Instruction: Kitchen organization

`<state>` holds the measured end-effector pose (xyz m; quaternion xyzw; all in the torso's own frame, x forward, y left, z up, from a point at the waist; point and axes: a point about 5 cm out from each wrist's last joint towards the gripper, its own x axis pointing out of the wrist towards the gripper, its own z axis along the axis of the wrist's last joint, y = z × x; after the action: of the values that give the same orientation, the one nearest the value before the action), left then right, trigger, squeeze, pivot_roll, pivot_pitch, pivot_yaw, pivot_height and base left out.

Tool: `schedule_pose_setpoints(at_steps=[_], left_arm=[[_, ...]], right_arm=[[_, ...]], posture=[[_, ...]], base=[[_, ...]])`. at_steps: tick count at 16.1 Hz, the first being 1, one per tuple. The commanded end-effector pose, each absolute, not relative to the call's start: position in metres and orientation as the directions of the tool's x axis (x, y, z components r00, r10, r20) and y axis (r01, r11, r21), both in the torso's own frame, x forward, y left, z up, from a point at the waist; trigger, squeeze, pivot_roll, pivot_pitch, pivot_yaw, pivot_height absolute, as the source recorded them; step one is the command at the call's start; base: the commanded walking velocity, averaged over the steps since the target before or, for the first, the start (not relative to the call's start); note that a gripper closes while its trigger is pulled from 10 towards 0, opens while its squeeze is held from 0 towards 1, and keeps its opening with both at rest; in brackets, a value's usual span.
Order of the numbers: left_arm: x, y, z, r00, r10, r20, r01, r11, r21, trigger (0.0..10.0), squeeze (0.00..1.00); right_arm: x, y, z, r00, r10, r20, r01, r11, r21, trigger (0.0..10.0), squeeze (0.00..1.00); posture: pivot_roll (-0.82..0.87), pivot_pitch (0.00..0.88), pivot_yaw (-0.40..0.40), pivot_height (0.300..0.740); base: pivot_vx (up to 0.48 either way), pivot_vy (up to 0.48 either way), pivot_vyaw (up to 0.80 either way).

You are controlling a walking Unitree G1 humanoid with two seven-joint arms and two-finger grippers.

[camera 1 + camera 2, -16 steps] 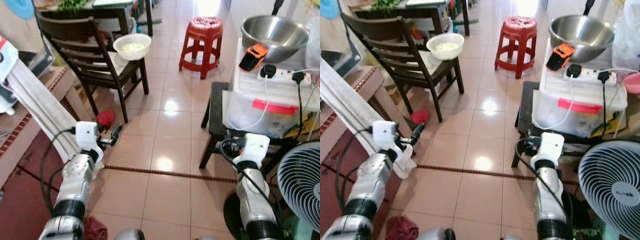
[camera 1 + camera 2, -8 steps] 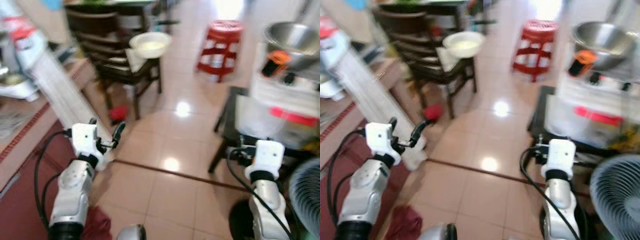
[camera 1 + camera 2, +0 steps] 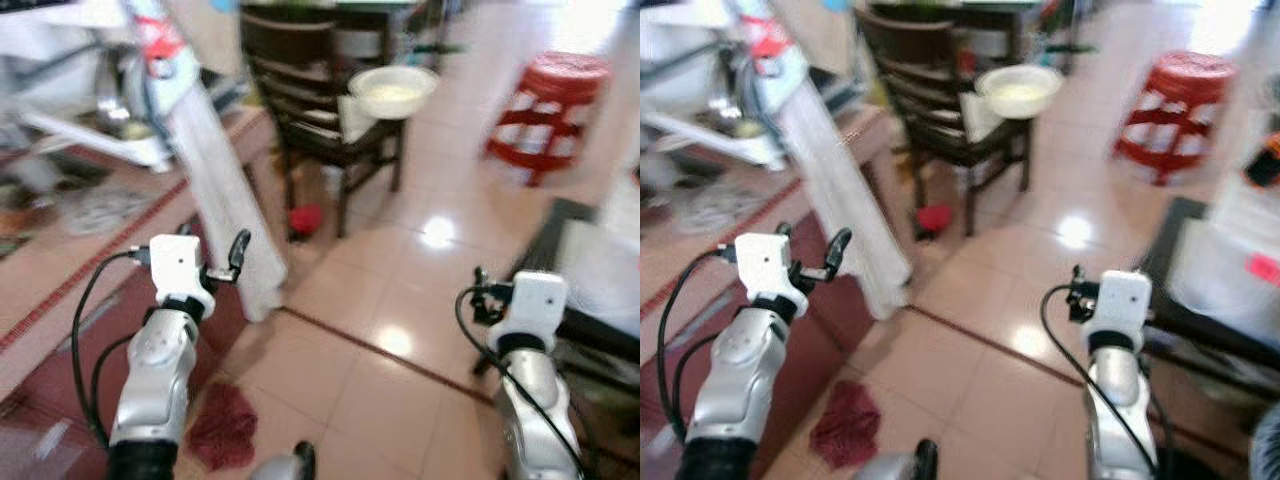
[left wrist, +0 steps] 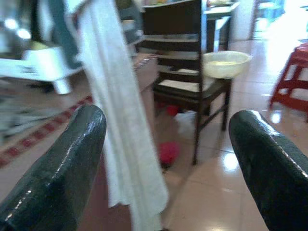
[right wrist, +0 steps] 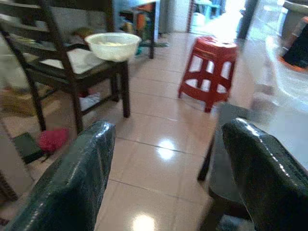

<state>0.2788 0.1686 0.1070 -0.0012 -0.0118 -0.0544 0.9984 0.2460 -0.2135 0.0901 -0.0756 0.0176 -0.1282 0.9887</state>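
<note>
Both wrist views show each hand's black fingers spread wide around nothing, which the blurred head views barely resolve. The left hand point(image 3: 212, 268) hovers by a ribbed white cloth point(image 3: 222, 190) draped off the tiled tabletop point(image 3: 70, 250) at 10 o'clock; the right hand point(image 3: 478, 297) hangs at 4 o'clock. A pale round bowl point(image 3: 392, 91) sits on the dark slatted wooden chair point(image 3: 320, 110) at 12 o'clock, a red plastic stool point(image 3: 548, 115) at 2 o'clock. Compared with a second ago, the camera has swung left, bringing the tabletop clutter into view.
</note>
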Motion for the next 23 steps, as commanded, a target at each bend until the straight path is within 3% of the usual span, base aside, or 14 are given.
schedule_pose_setpoints(at_steps=[1, 8, 15, 19, 23], left_arm=[[0.278, 0.173, 0.109, 0.996, -0.088, 0.024, 0.087, 0.996, 0.035, 10.0, 0.0], [0.275, 0.165, 0.098, 0.997, -0.078, -0.026, 0.079, 0.996, 0.043, 10.0, 0.0], [0.276, 0.161, 0.112, 0.994, -0.09, 0.055, 0.087, 0.995, 0.057, 10.0, 0.0], [0.267, 0.168, 0.117, 0.996, -0.026, 0.082, 0.022, 0.999, 0.047, 10.0, 0.0], [0.263, 0.168, 0.116, 0.997, -0.023, 0.071, 0.02, 0.998, 0.052, 10.0, 0.0]], right_arm=[[0.249, -0.204, 0.097, 0.975, -0.22, 0.015, 0.219, 0.963, -0.158, 10.0, 0.0], [0.253, -0.19, 0.1, 0.99, -0.138, 0.034, 0.142, 0.97, -0.195, 10.0, 0.0], [0.255, -0.184, 0.103, 0.995, -0.093, 0.047, 0.101, 0.97, -0.221, 10.0, 0.0], [0.272, -0.17, 0.107, 0.998, 0.012, 0.055, 0.002, 0.972, -0.234, 10.0, 0.0], [0.274, -0.165, 0.112, 0.995, 0.042, 0.093, -0.023, 0.981, -0.195, 10.0, 0.0]], posture=[[-0.11, 0.0, 0.111, 0.74], [-0.11, 0.0, 0.099, 0.74], [-0.08, 0.0, 0.06, 0.74], [-0.02, 0.0, 0.003, 0.74], [-0.01, 0.0, 0.011, 0.74]], base=[[0.0, 0.0, 0.8], [0.0, 0.0, 0.8], [0.0, 0.0, 0.8], [0.0, 0.0, 0.8], [0.0, 0.0, 0.6]])
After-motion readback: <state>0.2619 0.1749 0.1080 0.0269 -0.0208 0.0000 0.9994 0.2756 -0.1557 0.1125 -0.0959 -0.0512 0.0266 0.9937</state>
